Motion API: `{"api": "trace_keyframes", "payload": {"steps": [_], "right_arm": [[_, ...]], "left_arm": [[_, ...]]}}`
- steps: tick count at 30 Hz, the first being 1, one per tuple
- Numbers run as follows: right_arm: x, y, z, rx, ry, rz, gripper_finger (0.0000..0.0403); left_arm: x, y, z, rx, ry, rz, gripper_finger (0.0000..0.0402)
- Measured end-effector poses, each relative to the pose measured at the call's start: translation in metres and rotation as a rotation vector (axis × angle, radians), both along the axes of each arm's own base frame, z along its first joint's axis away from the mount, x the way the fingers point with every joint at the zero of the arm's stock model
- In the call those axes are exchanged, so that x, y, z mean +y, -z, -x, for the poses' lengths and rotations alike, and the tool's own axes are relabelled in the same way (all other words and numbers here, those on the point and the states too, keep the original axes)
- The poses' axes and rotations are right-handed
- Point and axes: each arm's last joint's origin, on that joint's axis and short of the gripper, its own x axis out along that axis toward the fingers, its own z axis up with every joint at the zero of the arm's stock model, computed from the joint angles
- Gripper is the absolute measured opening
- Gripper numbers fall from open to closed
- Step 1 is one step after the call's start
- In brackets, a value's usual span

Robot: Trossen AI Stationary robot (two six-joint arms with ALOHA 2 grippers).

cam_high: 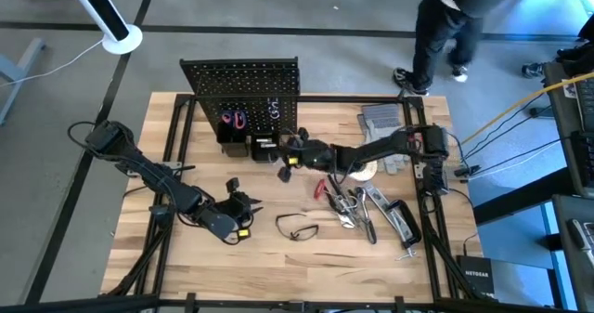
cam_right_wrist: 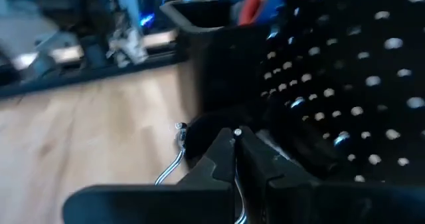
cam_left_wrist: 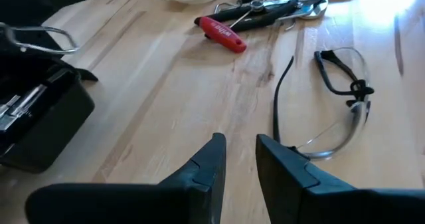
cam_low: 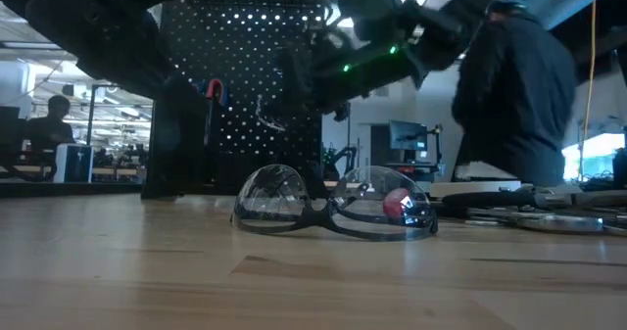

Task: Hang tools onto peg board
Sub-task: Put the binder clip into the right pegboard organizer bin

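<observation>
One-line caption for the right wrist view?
Right gripper, shut on a thin wire hook, sits close to the peg board and its black bin.

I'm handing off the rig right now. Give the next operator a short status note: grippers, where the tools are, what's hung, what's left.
Right gripper: shut on a thin metal hook, up against the peg board near its bins.
Left gripper: slightly open, empty, low over the table beside the safety glasses.
Done: red-and-blue-handled scissors already sit in the black bin.
Left: glasses, red-handled screwdriver and the pile of metal tools still lie on the table, right of centre. White tape roll is there too.
</observation>
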Motion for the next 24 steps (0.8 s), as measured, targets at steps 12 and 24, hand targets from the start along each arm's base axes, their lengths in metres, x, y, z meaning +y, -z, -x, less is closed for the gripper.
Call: {"api": "trace_keyframes", "payload": {"steps": [12, 24], "right_arm": [[-0.021, 0.025, -0.021, -0.043, 0.028, -0.018, 0.0018], [-0.022, 0.030, -0.021, -0.005, 0.058, -0.023, 0.0060]], "left_arm": [[0.000, 0.000, 0.000, 0.001, -0.001, 0.000, 0.0072], [0.000, 0.000, 0.000, -0.001, -0.004, 0.006, 0.0072]]}}
